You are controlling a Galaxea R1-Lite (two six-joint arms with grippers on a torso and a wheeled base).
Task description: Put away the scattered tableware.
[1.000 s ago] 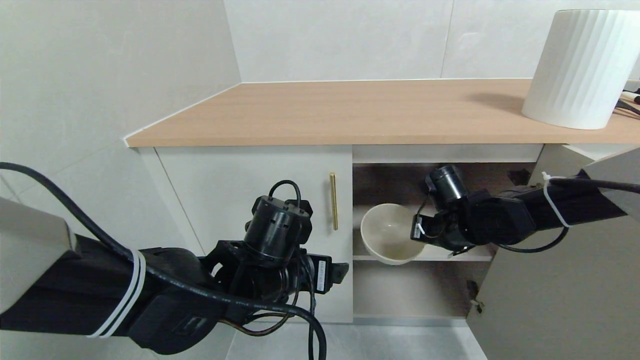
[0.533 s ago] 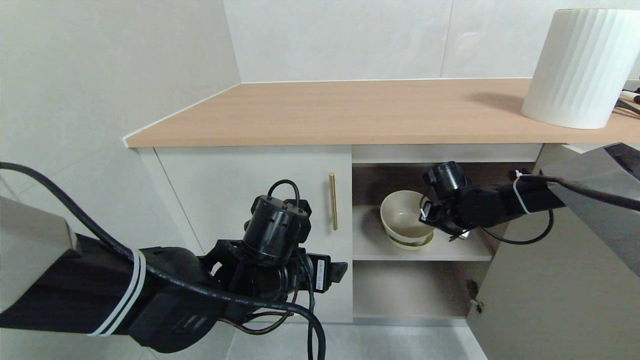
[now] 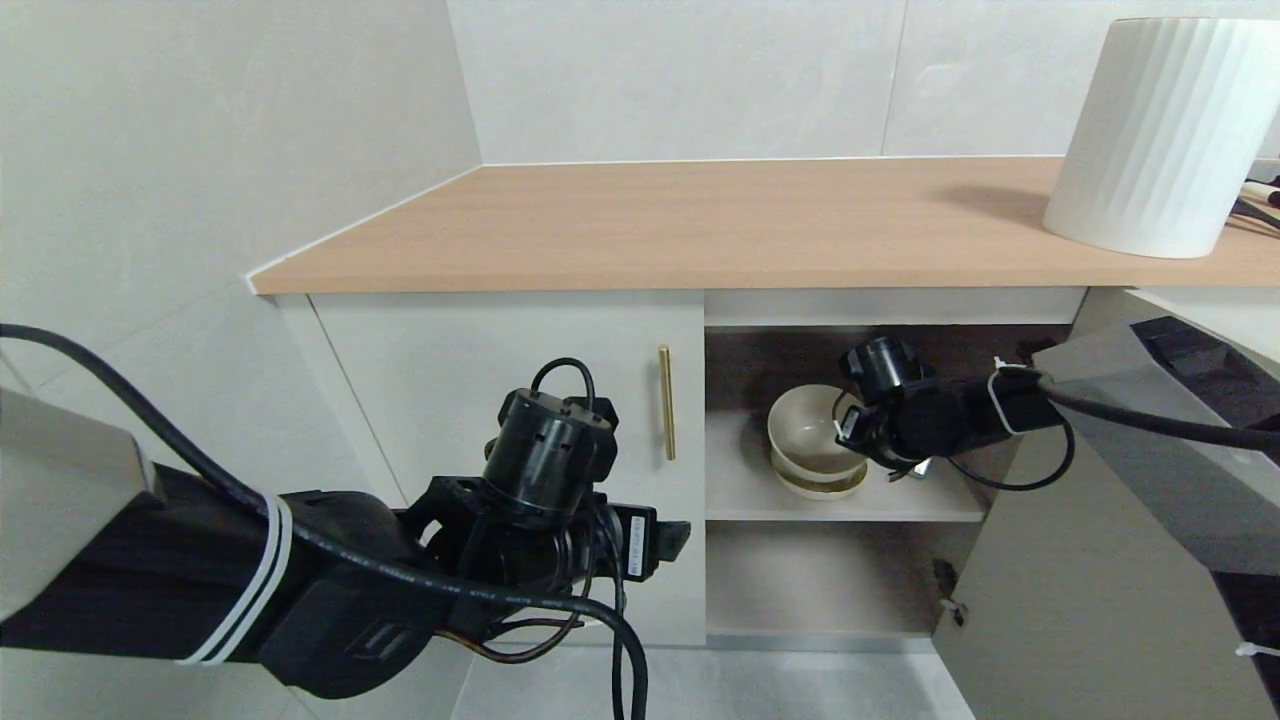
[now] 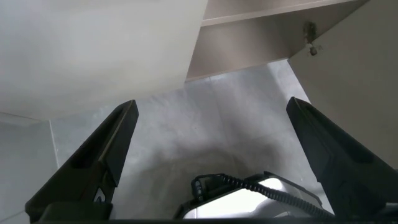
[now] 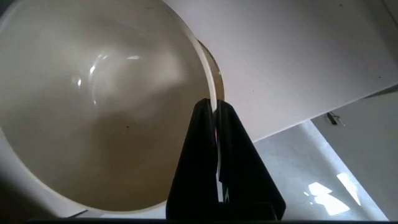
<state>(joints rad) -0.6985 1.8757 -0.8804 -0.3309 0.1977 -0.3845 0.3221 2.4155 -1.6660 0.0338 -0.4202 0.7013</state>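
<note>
Light wood countertop (image 3: 700, 220) spanning the head view, white tiled wall (image 3: 680, 80) behind. White ribbed cylindrical container (image 3: 1150, 130) standing at 2 o'clock on the counter. Below, white cabinet door (image 3: 500, 350) closed at the left, with a vertical brass bar handle (image 3: 666, 402). Right-hand grey cabinet door (image 3: 1080, 560) swung open at 4 o'clock.

Cream ceramic bowl (image 3: 805, 430) on the middle white shelf (image 3: 740, 490) inside the open compartment, at 3 o'clock from the handle. Tilted, mouth facing up and toward the handle. Nested over a second bowl with olive rim (image 3: 820, 487); whether the two touch, cannot tell.

Right gripper (image 3: 850, 425) inside the compartment at the cream bowl's 3 o'clock edge. Pinching the rim, one black finger (image 5: 202, 162) inside the wall and one outside.

Left gripper (image 4: 211, 106) low at 7 o'clock, in front of the closed door, well apart from both bowls. Fingers spread wide, holding nothing, grey tiled floor (image 4: 249, 81) beneath.
</note>
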